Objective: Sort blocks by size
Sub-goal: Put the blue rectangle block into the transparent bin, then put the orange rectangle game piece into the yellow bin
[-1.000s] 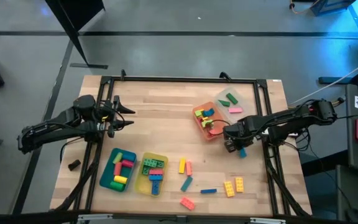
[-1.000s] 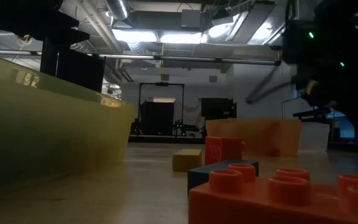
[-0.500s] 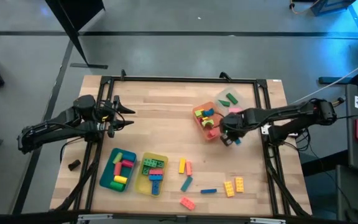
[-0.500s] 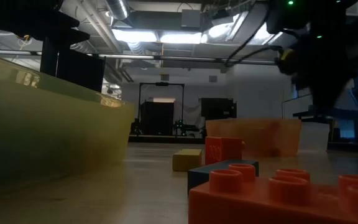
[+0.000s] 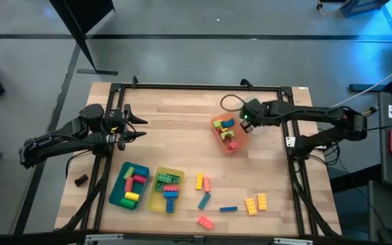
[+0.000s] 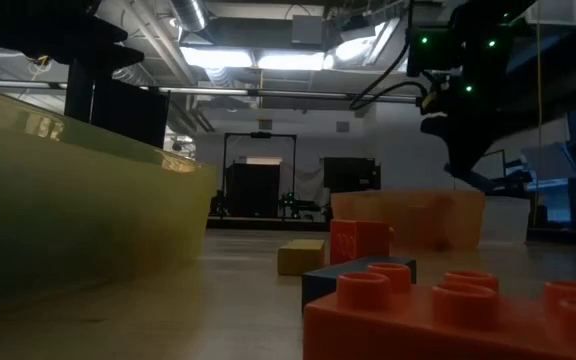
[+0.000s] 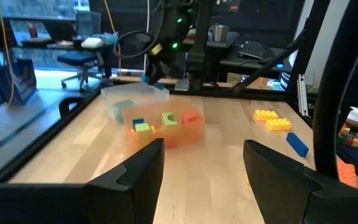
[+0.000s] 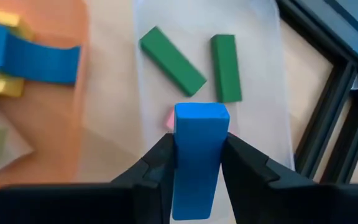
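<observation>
While the right arm reaches over the far right of the table, the scene reads as follows.

Right gripper (image 8: 194,180): closed on a blue block (image 8: 196,158), one finger on each long side; the block's long axis runs forward along the fingers.
Key relation: the clear tray (image 8: 266,81) lies directly beneath the held block, beside the orange tray (image 5: 231,144); the likely release is straight down into it.
Nearer arm: the right arm is at the clear tray; the left arm is well apart from it.
Left gripper (image 7: 197,171): half open, holding nothing, waiting over the left side of the table.
Clear tray contents: two green bars (image 8: 171,61), angled to each other, and one pink piece (image 8: 168,118) mostly hidden behind the held block.
Trays: four, namely clear, orange, yellow tray (image 5: 156,202) and teal tray (image 5: 118,175).
Loose blocks (image 5: 203,182) on the table: about eight, near the front edge; the count is uncertain from the high view.
Orange tray contents: several mixed blocks, number unclear.
</observation>
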Controlling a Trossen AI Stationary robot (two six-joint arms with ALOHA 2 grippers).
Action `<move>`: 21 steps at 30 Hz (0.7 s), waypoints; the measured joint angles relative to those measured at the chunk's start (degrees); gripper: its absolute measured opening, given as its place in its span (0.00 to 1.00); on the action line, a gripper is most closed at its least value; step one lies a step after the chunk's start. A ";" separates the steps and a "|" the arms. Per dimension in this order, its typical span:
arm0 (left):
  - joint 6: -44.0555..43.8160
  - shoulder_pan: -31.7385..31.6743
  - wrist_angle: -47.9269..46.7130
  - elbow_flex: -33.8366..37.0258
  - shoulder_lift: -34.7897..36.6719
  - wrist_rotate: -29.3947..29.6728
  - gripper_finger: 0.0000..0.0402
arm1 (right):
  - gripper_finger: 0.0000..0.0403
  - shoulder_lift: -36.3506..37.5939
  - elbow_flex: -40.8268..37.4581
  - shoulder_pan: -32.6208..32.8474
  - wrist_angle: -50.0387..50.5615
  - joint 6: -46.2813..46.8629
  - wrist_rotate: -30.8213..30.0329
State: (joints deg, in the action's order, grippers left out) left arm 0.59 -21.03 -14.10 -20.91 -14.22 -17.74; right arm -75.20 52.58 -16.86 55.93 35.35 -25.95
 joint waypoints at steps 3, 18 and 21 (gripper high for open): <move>0.95 0.00 -0.09 0.00 1.75 -0.01 0.51 | 0.28 0.00 0.00 -2.73 -1.30 -2.78 -0.01; -1.85 0.00 -7.57 -0.02 13.32 0.44 0.51 | 0.49 0.00 0.00 -6.06 -2.65 -6.08 0.01; -1.30 0.00 -8.63 -0.02 13.38 0.44 0.51 | 0.52 0.00 0.00 -6.06 -3.40 -6.08 0.21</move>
State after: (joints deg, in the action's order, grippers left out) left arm -0.72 -21.04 -22.73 -20.93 -0.84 -17.29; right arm -75.19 52.58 -22.92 52.53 29.28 -25.73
